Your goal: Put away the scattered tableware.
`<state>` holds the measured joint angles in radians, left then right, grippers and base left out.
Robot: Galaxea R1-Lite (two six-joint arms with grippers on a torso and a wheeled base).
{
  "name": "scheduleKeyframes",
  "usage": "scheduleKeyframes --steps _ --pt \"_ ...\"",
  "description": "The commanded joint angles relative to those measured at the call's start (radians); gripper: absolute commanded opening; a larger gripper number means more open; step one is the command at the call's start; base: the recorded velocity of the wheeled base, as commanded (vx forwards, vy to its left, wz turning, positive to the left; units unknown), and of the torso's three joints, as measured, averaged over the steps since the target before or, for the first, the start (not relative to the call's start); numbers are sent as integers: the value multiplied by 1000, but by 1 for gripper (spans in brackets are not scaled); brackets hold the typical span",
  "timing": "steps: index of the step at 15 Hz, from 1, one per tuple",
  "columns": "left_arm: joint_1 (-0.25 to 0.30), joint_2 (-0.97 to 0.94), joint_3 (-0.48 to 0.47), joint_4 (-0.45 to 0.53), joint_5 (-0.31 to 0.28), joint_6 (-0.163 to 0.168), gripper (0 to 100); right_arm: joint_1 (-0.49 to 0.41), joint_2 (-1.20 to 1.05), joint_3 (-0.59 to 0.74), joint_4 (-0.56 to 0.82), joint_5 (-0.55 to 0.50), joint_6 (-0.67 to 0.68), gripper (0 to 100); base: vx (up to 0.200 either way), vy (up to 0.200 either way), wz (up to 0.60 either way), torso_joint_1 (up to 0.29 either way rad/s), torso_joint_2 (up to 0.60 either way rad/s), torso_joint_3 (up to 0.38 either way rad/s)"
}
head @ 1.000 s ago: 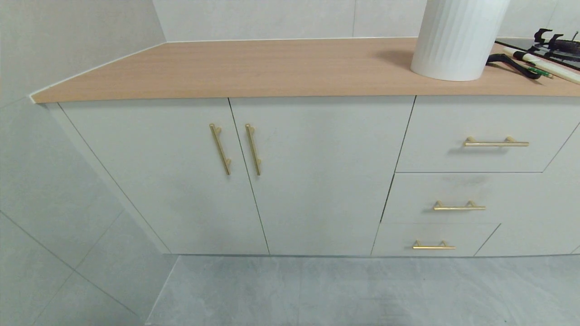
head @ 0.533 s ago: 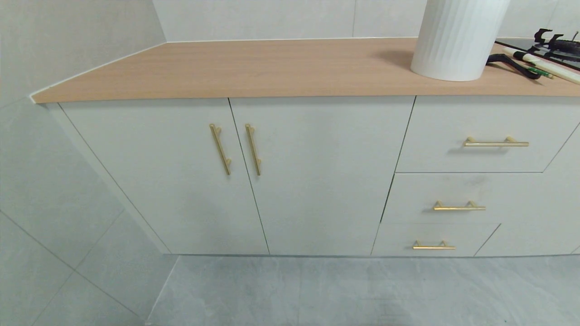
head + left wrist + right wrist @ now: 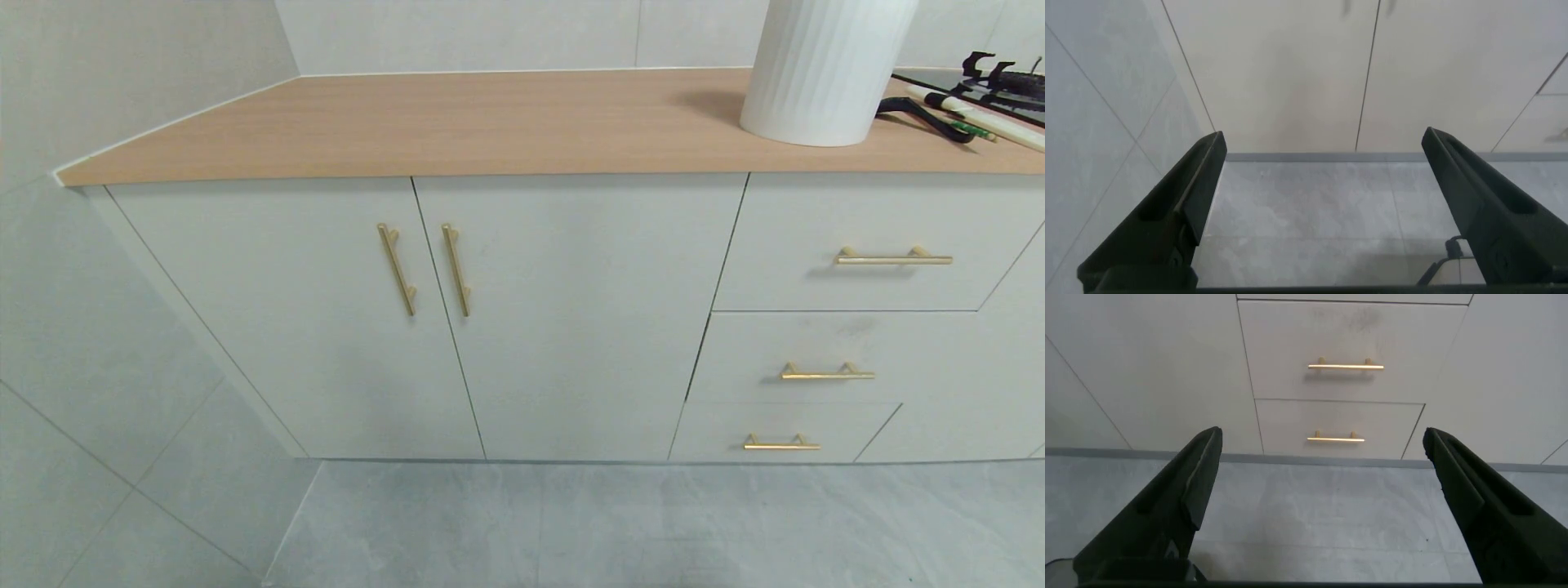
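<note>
Left hand (image 3: 1323,139): fingers spread wide, held low above the grey tiled floor (image 3: 1306,212), facing the foot of the two cupboard doors (image 3: 1290,73).

Right hand (image 3: 1323,434): fingers likewise spread wide, low above the floor, facing the lower drawers (image 3: 1339,351), each with a gold bar handle (image 3: 1346,367).

Tableware: a cluster of utensils (image 3: 931,113) lies on the wooden bench (image 3: 457,122) at its far right end. It includes a black curved handle and a pale stick with a green tip (image 3: 984,122) just beside it; their exact kind cannot be told. A tall white ribbed pot (image 3: 820,73) stands upright on the bench just to the left of them, close to the black handle.

Cupboard doors and all three drawers are closed.
</note>
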<state>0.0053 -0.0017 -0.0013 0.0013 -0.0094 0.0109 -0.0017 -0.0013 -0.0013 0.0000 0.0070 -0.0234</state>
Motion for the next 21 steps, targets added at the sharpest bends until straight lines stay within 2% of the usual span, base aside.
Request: scheduleKeyframes --steps 1,14,21 --pt "1 2 0 0 0 0 100 0 3 1 3 -1 2 100 0 0 0 0 0 0" --pt "1 2 1 -1 0 0 100 0 3 1 3 -1 2 100 0 0 0 0 0 0" --pt "1 2 1 -1 0 0 100 0 3 1 3 -1 2 100 0 -200 0 2 2 6"
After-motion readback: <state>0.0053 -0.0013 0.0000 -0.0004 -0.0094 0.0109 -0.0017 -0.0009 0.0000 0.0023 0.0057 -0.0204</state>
